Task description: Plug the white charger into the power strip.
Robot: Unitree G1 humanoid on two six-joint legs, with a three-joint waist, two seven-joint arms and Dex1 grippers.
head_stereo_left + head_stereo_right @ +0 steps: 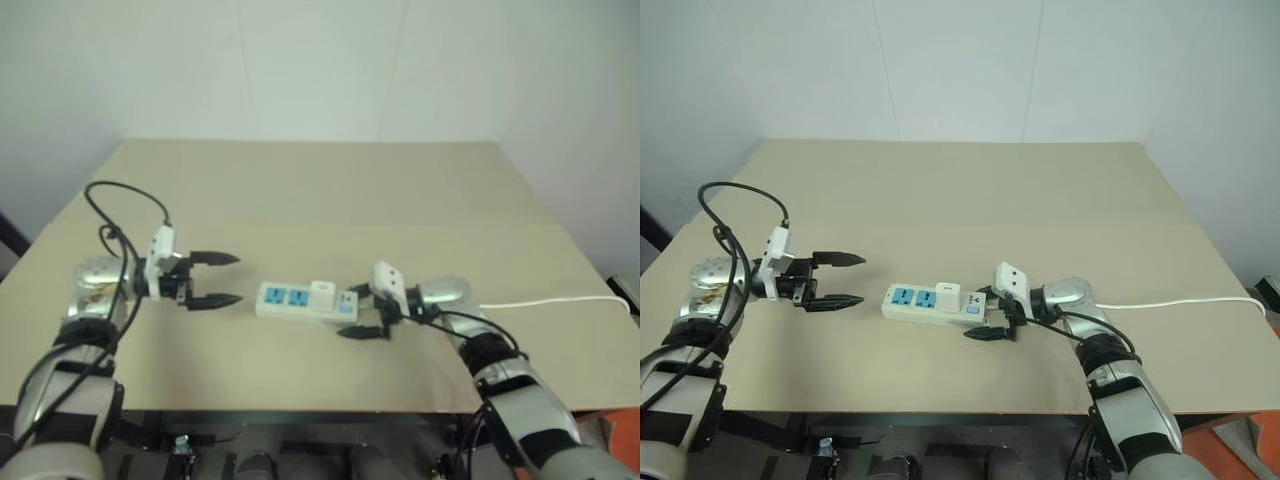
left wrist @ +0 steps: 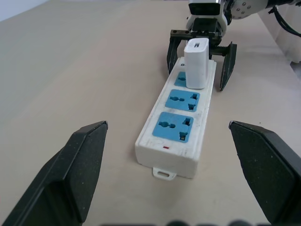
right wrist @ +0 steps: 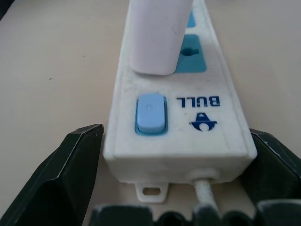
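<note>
1. White charger (image 2: 197, 63) stands upright in the power strip (image 1: 300, 301) socket nearest the right gripper (image 1: 365, 312); prongs hidden.
2. Right gripper fingers wide, straddling the strip's cord end; contact unclear.
3. Left gripper (image 1: 219, 279) fingers wide, empty, left of strip.
4. Cord (image 1: 555, 300) runs off table's right edge.

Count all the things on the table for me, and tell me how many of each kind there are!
Power strip: 1
White charger, standing in the power strip's socket nearest the switch end: 1
Blue sockets with nothing in them: 2
Total things on the table: 2, the power strip and the white charger.
</note>
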